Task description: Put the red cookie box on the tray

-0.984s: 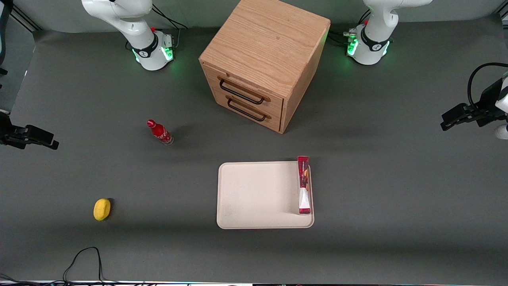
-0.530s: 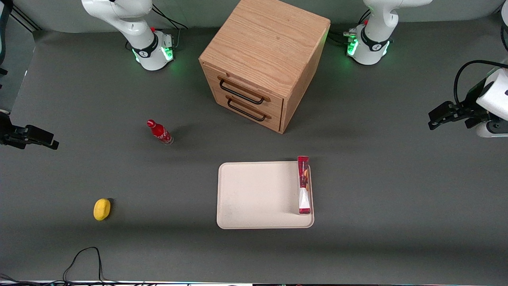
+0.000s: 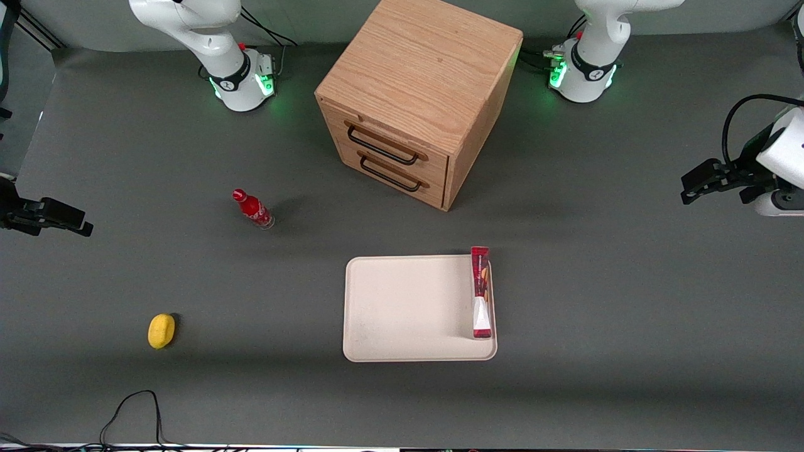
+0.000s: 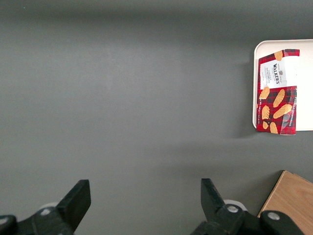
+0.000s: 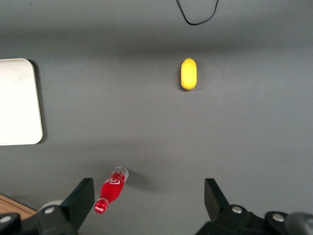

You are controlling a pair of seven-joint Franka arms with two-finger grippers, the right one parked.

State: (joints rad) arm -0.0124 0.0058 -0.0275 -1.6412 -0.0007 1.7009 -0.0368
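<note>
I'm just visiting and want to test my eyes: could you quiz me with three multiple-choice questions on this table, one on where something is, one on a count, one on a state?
1. Where is the red cookie box?
A. on the tray, standing on edge along its rim toward the working arm's end
B. on top of the cabinet
C. beside the lemon

2. How many drawer handles does the wooden cabinet show?
A. one
B. two
C. four

3. What is the gripper doing?
A. clamping the box
B. gripping the bottle
C. open, holding nothing, off toward the working arm's end of the table

Answers:
1. A: the front view shows the box inside the tray's rim.
2. B: two dark handles, one above the other.
3. C: its fingers stand wide apart over bare table.
</note>
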